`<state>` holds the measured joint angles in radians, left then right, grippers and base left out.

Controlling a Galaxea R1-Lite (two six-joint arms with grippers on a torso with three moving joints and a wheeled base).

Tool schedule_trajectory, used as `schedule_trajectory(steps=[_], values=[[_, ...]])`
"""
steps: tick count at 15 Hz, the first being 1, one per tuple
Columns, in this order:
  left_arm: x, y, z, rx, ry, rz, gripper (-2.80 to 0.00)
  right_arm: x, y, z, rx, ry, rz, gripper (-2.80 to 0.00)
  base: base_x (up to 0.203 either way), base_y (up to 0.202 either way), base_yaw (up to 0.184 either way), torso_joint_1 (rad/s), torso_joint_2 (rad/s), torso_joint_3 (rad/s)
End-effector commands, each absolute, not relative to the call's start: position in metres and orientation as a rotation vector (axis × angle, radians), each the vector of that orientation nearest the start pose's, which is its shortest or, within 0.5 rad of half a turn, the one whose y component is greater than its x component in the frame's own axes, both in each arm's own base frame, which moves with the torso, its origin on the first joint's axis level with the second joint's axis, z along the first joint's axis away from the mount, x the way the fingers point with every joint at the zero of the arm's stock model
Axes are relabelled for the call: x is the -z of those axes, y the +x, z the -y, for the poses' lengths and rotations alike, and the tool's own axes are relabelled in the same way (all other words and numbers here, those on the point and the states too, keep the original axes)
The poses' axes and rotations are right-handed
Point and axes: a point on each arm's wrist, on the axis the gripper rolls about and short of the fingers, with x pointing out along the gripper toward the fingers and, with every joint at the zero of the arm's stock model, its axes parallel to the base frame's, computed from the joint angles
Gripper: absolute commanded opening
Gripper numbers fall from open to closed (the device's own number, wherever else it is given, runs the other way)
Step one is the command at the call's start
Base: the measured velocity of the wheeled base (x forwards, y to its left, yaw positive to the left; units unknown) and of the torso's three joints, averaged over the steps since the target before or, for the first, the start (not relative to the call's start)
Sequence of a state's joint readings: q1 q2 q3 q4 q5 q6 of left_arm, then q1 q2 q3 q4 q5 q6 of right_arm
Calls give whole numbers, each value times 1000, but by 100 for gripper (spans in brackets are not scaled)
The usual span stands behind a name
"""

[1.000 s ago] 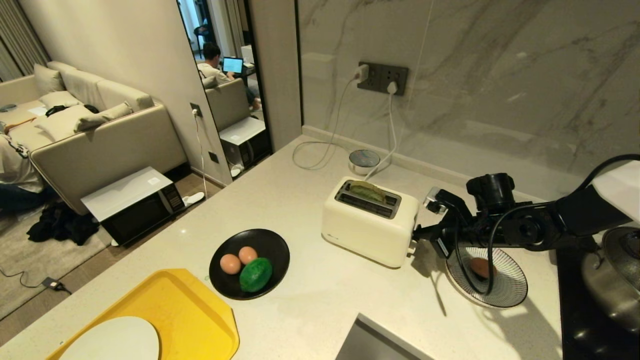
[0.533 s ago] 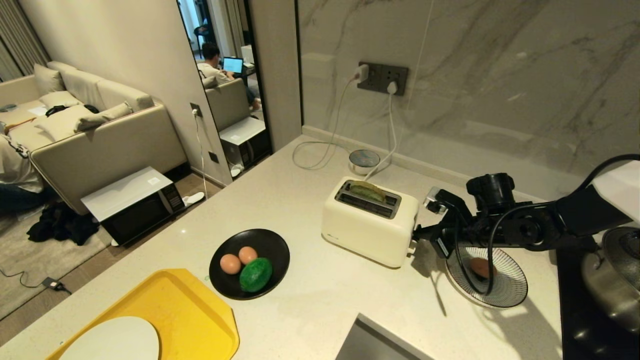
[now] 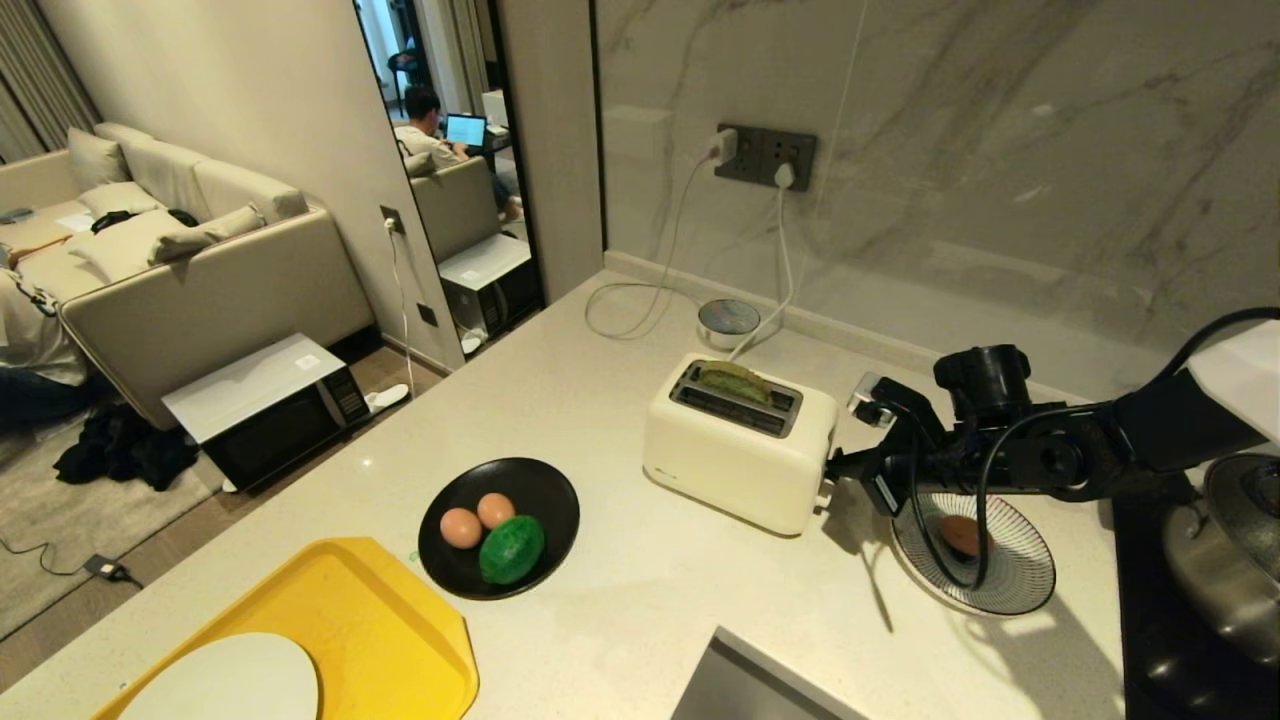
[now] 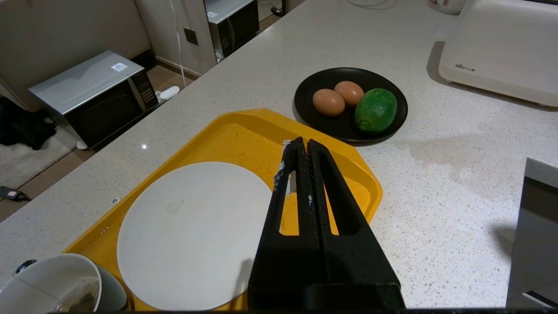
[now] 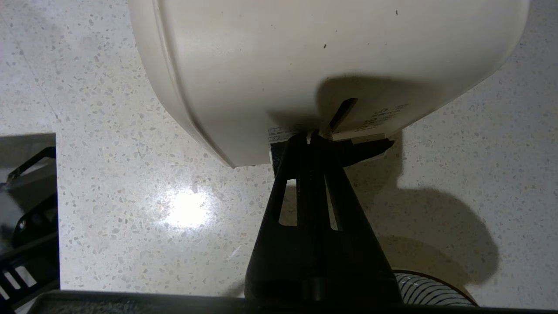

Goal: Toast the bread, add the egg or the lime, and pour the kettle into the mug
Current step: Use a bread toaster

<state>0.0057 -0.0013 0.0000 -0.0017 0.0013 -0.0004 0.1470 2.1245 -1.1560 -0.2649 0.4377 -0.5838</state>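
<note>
Speckled pale stone forms the countertop (image 3: 620, 600) in the head view, backed by a marbled wall with a dark socket plate (image 3: 765, 157). A cream toaster (image 3: 738, 445) stands near the middle, the green bread (image 3: 735, 380) sunk in its rear slot. The right gripper (image 3: 832, 467) reaches in slanting down from the right, its tip at the toaster's end panel, fingers pressed together with nothing between them. Under that arm sits a striped plate (image 3: 1010, 570) holding one egg (image 3: 960, 535). Nearer the front, a black plate (image 3: 540, 495) carries two more eggs and the lime (image 3: 511, 549), which touches the right-hand egg. A yellow tray (image 3: 380, 620) with a white round plate (image 3: 225, 680) lies at the front left corner. A steel pot (image 3: 1225, 560) shows at the right edge. Beyond the counter are a sofa, a microwave on the floor and a seated person with a laptop. The kettle is not seen here.

Left wrist view: the left gripper (image 4: 301, 146) points nearly level, clenched and empty, towards the yellow tray's far corner, well short of the black plate. The mug (image 4: 56, 290), white inside, peeks in beside the tray.

Right wrist view: the clenched fingertips (image 5: 301, 141) meet the toaster's end beside its lever slot; whether they press the lever is unclear.
</note>
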Motion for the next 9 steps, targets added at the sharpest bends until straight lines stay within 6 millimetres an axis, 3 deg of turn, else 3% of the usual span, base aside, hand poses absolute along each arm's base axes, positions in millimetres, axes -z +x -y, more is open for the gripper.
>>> schedule_trajectory(steps=[1, 9], values=[[-76, -23, 0, -8, -1, 3, -280, -89, 390, -68, -749, -443, -516, -280, 0, 0, 0, 0, 0, 0], [-76, -23, 0, -8, -2, 3, -280, -90, 390, -68, -748, -444, -511, -280, 0, 0, 0, 0, 0, 0]])
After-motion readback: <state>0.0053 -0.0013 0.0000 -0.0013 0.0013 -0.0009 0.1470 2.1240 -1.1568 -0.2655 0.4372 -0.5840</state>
